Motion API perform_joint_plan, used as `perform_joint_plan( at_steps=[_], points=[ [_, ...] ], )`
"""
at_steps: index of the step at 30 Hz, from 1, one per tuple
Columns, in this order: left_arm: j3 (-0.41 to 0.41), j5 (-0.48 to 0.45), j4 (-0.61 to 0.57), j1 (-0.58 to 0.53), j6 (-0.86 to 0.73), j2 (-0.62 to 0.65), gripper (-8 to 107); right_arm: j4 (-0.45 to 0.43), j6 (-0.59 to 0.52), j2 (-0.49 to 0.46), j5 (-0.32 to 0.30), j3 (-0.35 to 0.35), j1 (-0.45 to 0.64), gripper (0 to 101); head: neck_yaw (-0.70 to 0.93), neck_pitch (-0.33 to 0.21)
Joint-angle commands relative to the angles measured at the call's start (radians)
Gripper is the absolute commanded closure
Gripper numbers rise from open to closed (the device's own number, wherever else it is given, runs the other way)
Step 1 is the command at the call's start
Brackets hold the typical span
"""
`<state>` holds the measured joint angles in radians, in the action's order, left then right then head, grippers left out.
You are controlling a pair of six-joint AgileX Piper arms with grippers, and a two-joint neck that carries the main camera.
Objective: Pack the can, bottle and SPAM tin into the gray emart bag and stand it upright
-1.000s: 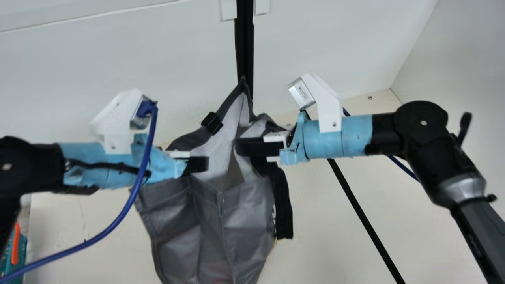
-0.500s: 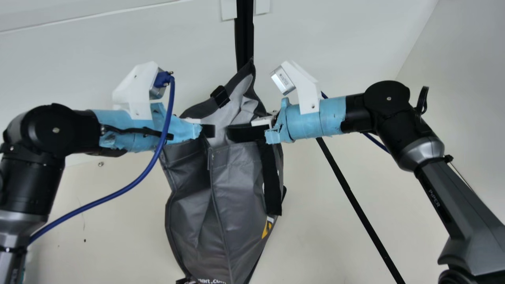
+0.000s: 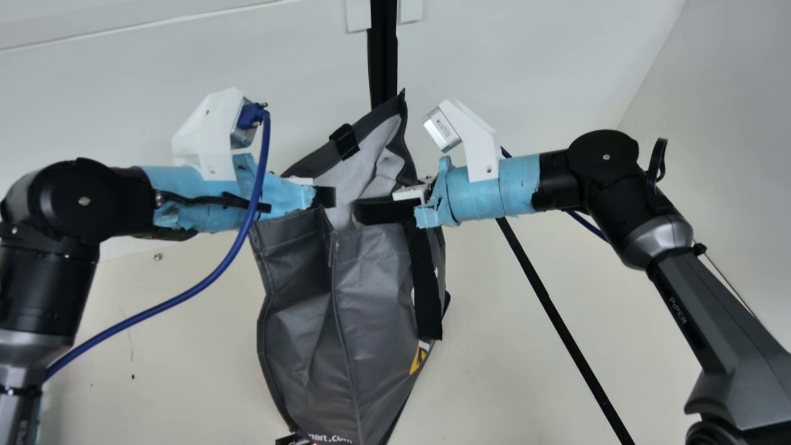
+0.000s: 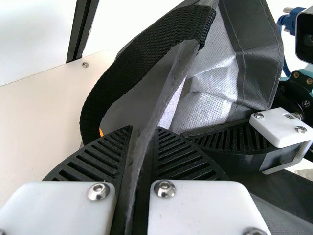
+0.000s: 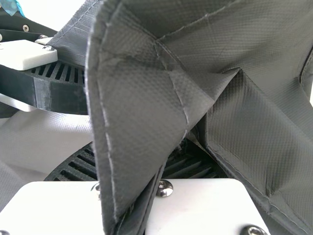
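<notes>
Gray fabric hangs between two robot arms as the emart bag point(image 3: 371, 296) is held above the cream table point(image 3: 185, 371), its mouth uppermost and its body narrowing toward the lower end; whether the base touches down cannot be told. The left arm point(image 3: 49, 278) rises from the lower left, bends at a round joint and runs almost level to the bag, while the right arm point(image 3: 710, 315) slants up from the lower right and turns inward, dipping slightly toward the rim. The left gripper point(image 3: 334, 196) is closed on the rim, its edge pinched between ribbed fingers point(image 4: 186, 156) in the left wrist view, beside a looped black handle point(image 4: 142, 54). The right gripper point(image 3: 355, 211) clamps a fold of the same fabric, seen in the right wrist view. Compared with a second ago, both grippers have shifted and the bag has moved with them, bringing its yellow mark and lower lettering into sight; over the last half second, little changes. Pale lining point(image 3: 364, 170) shows at the bag's mouth, the deeper interior hidden by the near wall. Behind stand a black post point(image 3: 384, 55) and a white wall point(image 3: 154, 80), with a slanting black rod point(image 3: 562, 321) to the right.
</notes>
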<state>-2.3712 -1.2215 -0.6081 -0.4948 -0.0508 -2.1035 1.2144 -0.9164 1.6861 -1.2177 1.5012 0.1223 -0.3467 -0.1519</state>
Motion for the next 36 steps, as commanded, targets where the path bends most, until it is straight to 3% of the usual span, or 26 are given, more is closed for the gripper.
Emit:
perform_joint_plan(
  at_steps=[1, 18, 19, 30, 36],
  points=[
    [0.0, 0.0, 0.0, 0.0, 0.0, 0.0, 107, 0.0, 0.0, 0.0, 0.0, 0.0, 0.0, 101, -0.002, -0.023],
    [0.0, 0.004, 0.0, 0.0, 0.0, 0.0, 50, 0.0, 0.0, 0.0, -0.006, 0.0, 0.0, 101, -0.002, -0.023],
    [0.088, 0.035, -0.004, -0.005, -0.017, 0.054, 47, 0.0, 0.0, 0.0, -0.006, 0.0, 0.0, 101, -0.002, -0.023],
    [0.212, 0.124, -0.039, -0.015, -0.112, 0.168, 10, 0.0, 0.0, 0.0, -0.007, 0.0, 0.0, 101, -0.002, -0.023],
    [0.273, 0.169, -0.028, -0.019, -0.126, 0.237, 9, 0.0, 0.0, 0.0, -0.006, 0.0, 0.0, 101, -0.002, -0.023]
  ],
)
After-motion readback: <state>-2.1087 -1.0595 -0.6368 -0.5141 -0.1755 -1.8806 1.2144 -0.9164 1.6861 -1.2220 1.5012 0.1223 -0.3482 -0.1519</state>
